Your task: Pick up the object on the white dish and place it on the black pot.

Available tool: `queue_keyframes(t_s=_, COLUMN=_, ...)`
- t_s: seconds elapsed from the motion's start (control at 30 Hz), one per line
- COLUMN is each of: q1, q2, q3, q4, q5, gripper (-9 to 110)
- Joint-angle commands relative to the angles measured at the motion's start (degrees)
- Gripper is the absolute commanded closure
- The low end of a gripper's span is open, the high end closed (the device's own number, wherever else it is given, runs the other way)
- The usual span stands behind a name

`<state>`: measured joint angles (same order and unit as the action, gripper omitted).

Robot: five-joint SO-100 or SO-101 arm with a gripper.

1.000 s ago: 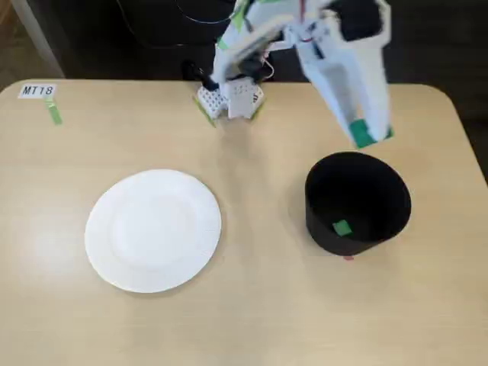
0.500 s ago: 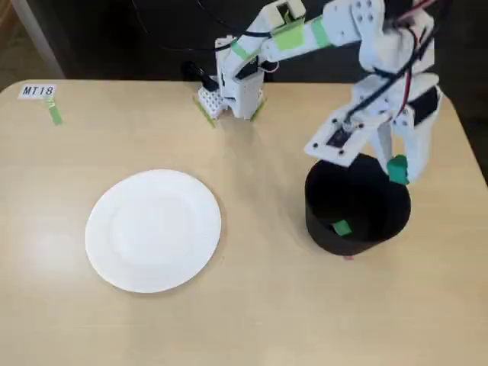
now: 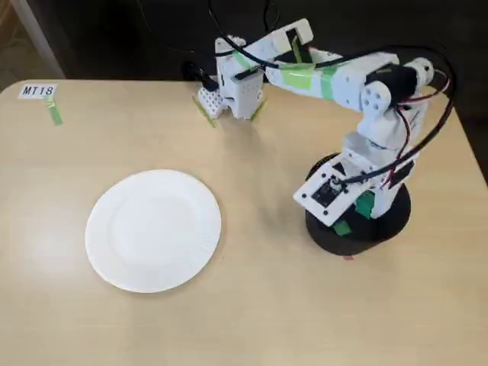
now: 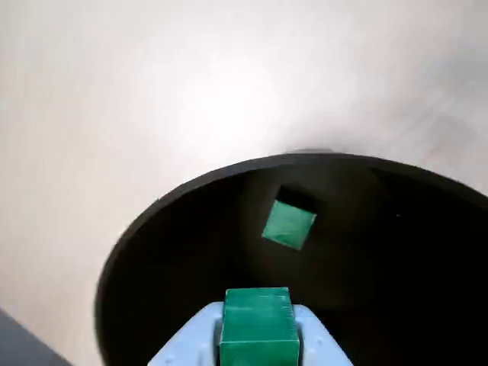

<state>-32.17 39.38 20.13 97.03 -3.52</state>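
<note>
The white dish (image 3: 152, 229) lies empty at the left of the table in the fixed view. The black pot (image 3: 385, 221) stands at the right, and the arm bends down over it. My gripper (image 3: 357, 215) is right above the pot and partly hides it. In the wrist view my gripper (image 4: 259, 339) is shut on the tiny green cube (image 4: 259, 328), held just above the pot's black surface (image 4: 175, 252). The other flat green piece (image 4: 289, 225) lies on that black surface ahead of the cube. In the fixed view green shows under the gripper (image 3: 364, 204).
The arm's white base (image 3: 236, 84) stands at the table's back edge with black cables behind it. A label reading MT18 (image 3: 38, 91) and a strip of green tape (image 3: 54, 114) sit at the far left corner. The table's right edge is near the pot.
</note>
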Motion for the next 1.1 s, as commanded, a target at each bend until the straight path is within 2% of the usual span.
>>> queue_keyframes(t_s=0.0, q1=-0.26, q2=0.18, q3=1.14, q4=0.09, q5=-0.18, gripper=102)
queue_keyframes(t_s=0.4, q1=-0.35, q2=-1.85, q3=5.27, q4=0.09, q5=0.53, gripper=101)
queue_keyframes(t_s=0.57, q1=-1.05, q2=-0.09, q3=6.77, q4=0.09, q5=-1.67, gripper=79)
queue_keyframes(t_s=0.73, q1=-1.14, q2=2.99, q3=8.17, q4=0.09, q5=-2.37, gripper=71)
queue_keyframes(t_s=0.83, q1=-0.62, q2=5.98, q3=9.40, q4=0.09, q5=-1.76, gripper=76)
queue_keyframes(t_s=0.87, q1=-0.26, q2=7.12, q3=9.76, q4=0.09, q5=-1.05, gripper=82)
queue_keyframes(t_s=0.93, q1=0.53, q2=9.84, q3=10.46, q4=0.18, q5=0.97, gripper=101)
queue_keyframes(t_s=1.07, q1=2.37, q2=18.28, q3=13.45, q4=0.18, q5=0.79, gripper=101)
